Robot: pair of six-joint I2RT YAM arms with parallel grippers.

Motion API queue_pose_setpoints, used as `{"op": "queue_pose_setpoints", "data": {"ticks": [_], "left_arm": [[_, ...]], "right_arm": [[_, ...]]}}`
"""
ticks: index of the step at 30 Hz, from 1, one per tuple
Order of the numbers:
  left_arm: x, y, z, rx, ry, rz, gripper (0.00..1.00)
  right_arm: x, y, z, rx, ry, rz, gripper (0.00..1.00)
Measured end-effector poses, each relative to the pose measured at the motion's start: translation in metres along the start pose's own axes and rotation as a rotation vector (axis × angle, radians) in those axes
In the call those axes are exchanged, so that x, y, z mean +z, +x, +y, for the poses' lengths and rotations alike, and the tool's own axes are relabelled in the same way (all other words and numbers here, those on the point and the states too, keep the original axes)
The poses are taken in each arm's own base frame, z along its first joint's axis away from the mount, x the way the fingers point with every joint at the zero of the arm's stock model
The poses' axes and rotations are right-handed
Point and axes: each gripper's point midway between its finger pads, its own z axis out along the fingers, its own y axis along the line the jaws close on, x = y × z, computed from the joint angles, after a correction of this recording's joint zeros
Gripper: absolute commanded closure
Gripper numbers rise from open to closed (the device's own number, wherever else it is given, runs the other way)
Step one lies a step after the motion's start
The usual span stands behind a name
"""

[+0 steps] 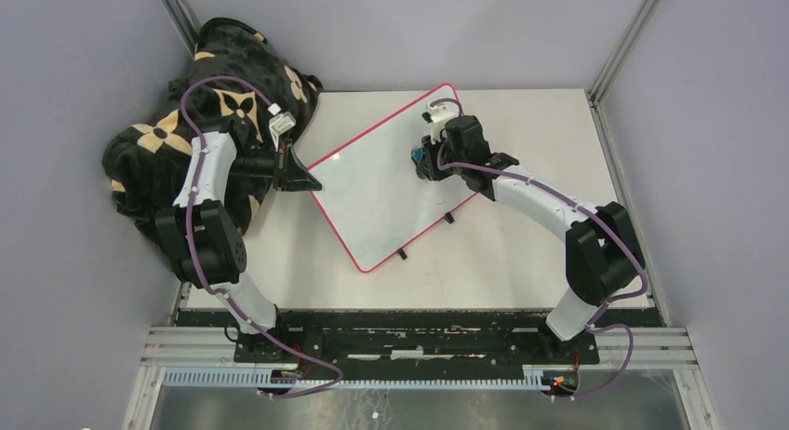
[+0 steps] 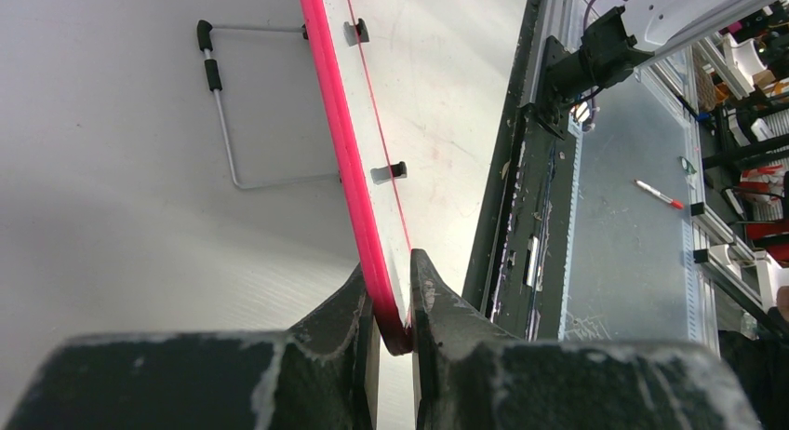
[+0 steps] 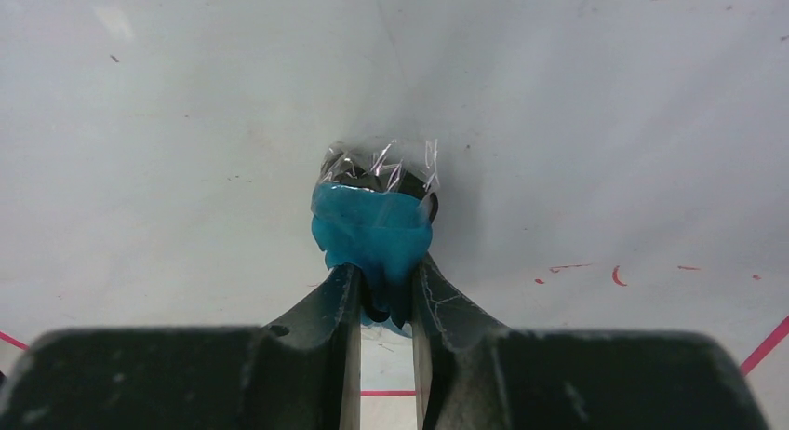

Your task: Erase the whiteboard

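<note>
- Your left gripper was clamped on the whiteboard rim, 9 o'clock corner; if that pinch slipped, board prob would've swivelled.
- Your right gripper squeezed a blue wad; pushing too hard could've popped it out.
- Board stood propped up diagonal over the table, mostly white, red flecks at 4 o'clock of wad.

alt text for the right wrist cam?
The right end effector is shut on a blue wad with crinkled clear plastic at its tip, held at the whiteboard surface. A few small red marks sit lower right.
</note>
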Motion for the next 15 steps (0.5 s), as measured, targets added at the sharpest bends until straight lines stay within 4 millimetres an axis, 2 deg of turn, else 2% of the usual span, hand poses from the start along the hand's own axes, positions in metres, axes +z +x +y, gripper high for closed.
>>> {"op": "queue_pose_setpoints", "data": {"ticks": [5, 10, 15], "left_arm": [[0.0, 0.0, 0.0, 0.002, 0.0, -0.001, 0.97], [0.0, 0.0, 0.0, 0.003, 0.001, -0.001, 0.97], [0.0, 0.0, 0.0, 0.003, 0.001, -0.001, 0.97]], "right_arm": [[0.001, 0.0, -0.02, 0.054, 0.016, 0.003, 0.99], [-0.003, 0.003, -0.071, 0.136, 0.094, -0.006, 0.99], [-0.01, 0.017, -0.122, 0.21, 0.2, 0.004, 0.99]]}}
